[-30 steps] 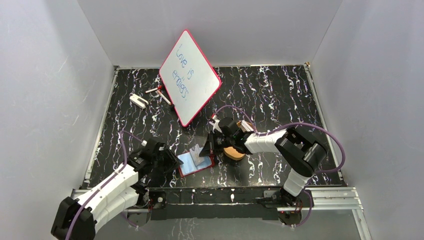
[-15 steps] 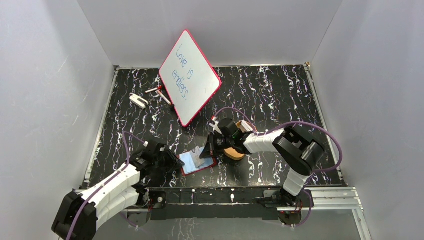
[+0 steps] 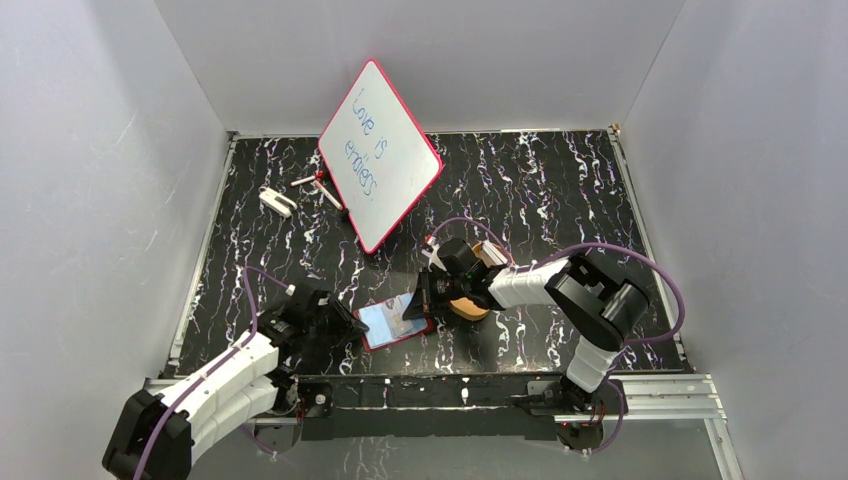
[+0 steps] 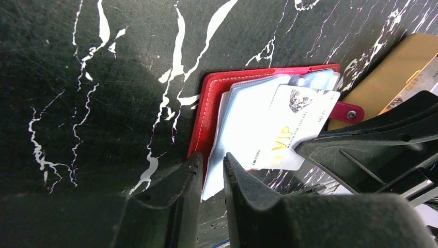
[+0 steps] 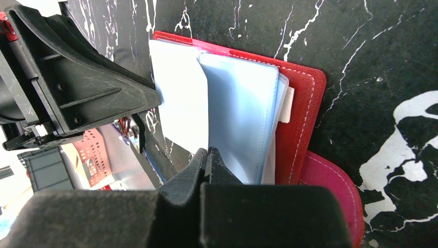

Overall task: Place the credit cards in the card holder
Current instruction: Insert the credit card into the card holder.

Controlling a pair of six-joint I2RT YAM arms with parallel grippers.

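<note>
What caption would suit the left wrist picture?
Left fingers pinch the clear sleeves of the red card holder; a pale credit card lies on top.

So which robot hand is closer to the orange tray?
Right. The right gripper, pinching a credit card, sits just beside the orange-tan tray. The left gripper holds the card holder's far side, with the holder between it and the tray.

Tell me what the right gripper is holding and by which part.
A credit card, pinched by the shut right gripper at the edge facing that arm, over the open card holder.
</note>
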